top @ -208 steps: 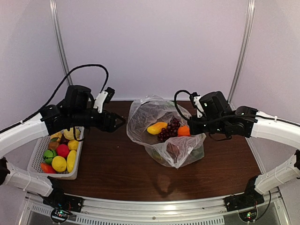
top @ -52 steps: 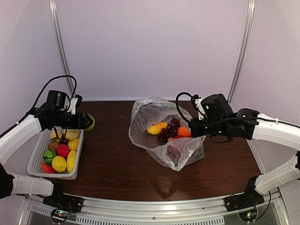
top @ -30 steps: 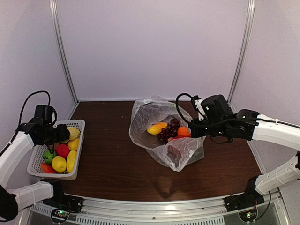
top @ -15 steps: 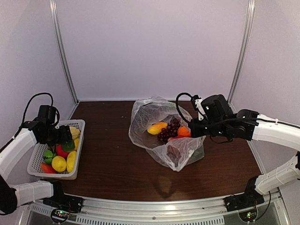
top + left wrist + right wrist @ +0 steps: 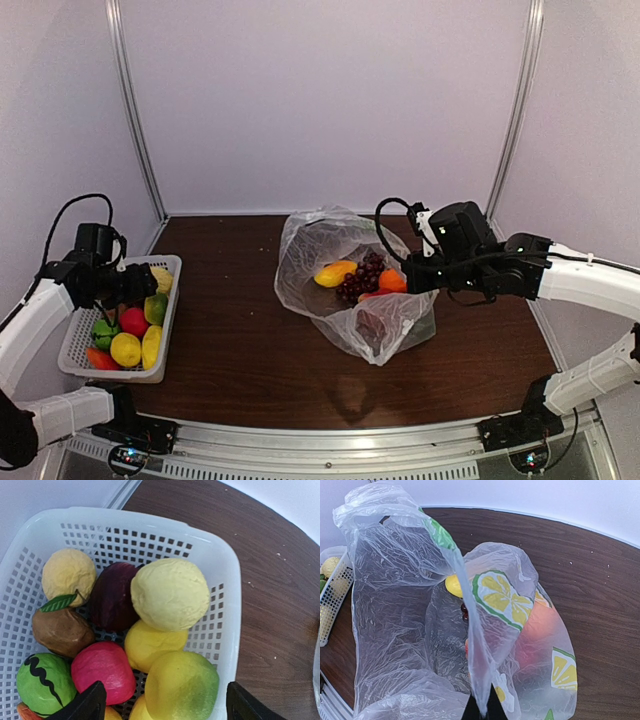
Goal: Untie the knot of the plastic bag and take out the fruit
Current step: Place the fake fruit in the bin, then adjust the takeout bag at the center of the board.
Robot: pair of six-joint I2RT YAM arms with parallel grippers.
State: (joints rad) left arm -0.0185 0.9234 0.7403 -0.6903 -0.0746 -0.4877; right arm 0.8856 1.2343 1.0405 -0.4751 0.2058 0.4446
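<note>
Left gripper (image 5: 165, 706) is hanging over the white basket (image 5: 150, 522) at the table's left edge. Its jaws are standing wide and gripping nothing. A yellow-green fruit (image 5: 182, 685) is lying just under and between the fingers, resting on the pile. The basket is carrying a heap: pale yellow pieces, a dark red one, a pink-red one, a brown one, and a green one with a black squiggle.

Going right, a bare stretch of dark wood table (image 5: 230, 340) is separating the basket from the plastic bag (image 5: 330, 240), which is sitting mid-table, well apart.

The bag's mouth is gaping open and no knot is showing, so I am judging the untying done. Lying inside are a yellow mango (image 5: 334, 272), grapes (image 5: 358, 281), an orange (image 5: 392, 279) and a darker piece lower down that I cannot identify.

Right gripper (image 5: 481, 710) is pinching a fold of the bag's film, jaws closed on the plastic and holding that side up.

Progress: unloading is looking well past half, with those few pieces waiting in the bag.
</note>
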